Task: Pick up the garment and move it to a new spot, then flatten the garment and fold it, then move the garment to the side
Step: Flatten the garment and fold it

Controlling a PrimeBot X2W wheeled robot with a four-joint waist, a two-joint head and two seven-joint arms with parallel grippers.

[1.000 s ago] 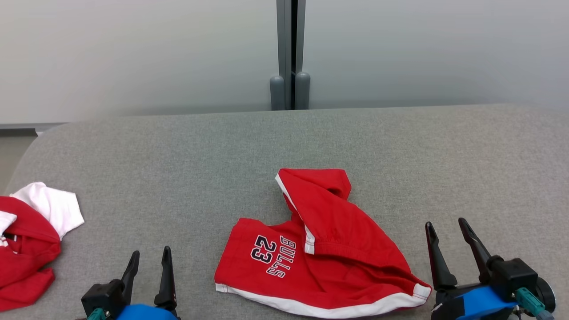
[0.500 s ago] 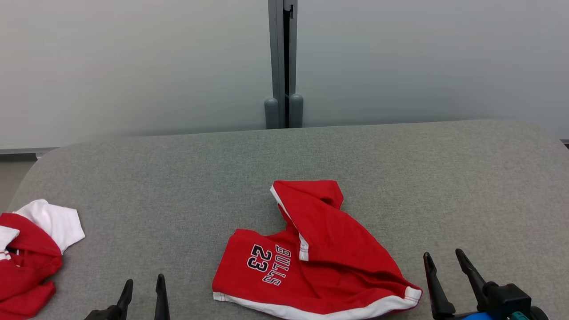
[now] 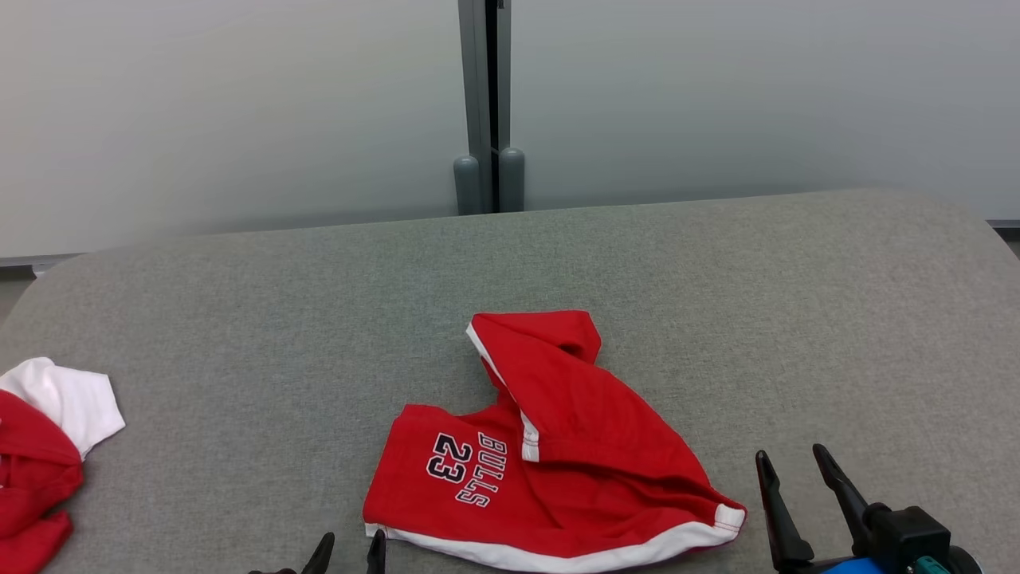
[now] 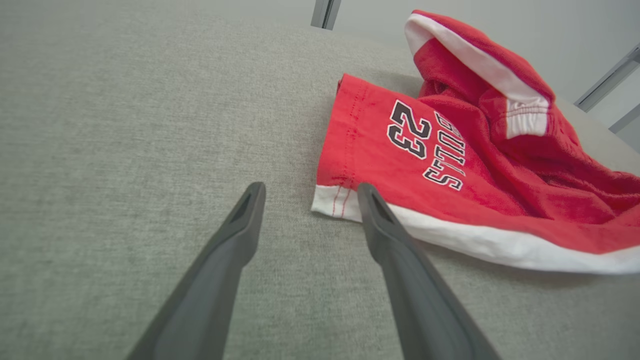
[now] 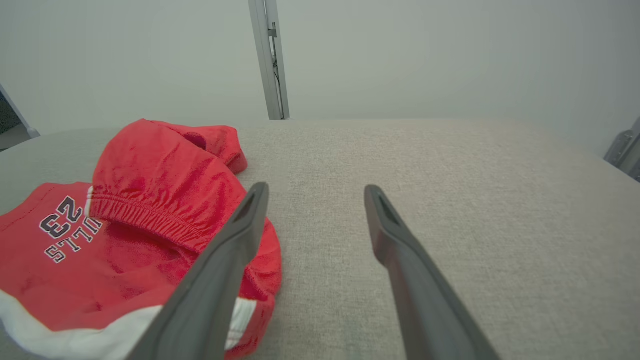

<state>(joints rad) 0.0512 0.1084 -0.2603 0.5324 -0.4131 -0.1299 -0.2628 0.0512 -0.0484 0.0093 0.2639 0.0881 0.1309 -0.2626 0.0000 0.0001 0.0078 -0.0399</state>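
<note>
The garment [image 3: 550, 454] is a pair of red shorts with white trim and "BULLS 23" lettering, lying crumpled with one leg folded over on the grey padded table [image 3: 319, 319]. My left gripper [image 3: 351, 550] is open at the bottom edge, just left of the shorts' white-hemmed corner. In the left wrist view that gripper [image 4: 310, 192] has its fingers apart, the right fingertip touching or just short of the hem of the garment [image 4: 450, 150]. My right gripper [image 3: 789, 462] stands open beside the garment's right end. Its wrist view shows the gripper [image 5: 312, 192] empty, with the garment [image 5: 150, 210] to its left.
A second red and white garment [image 3: 40, 438] lies bunched at the table's left edge. A grey post [image 3: 482, 104] and pale panels stand behind the table's far edge. Bare grey surface spreads over the back and the right side.
The head camera has shifted, so the whole picture has slid. My left gripper has come rightward toward the garment's lower left corner. The garment lies as before.
</note>
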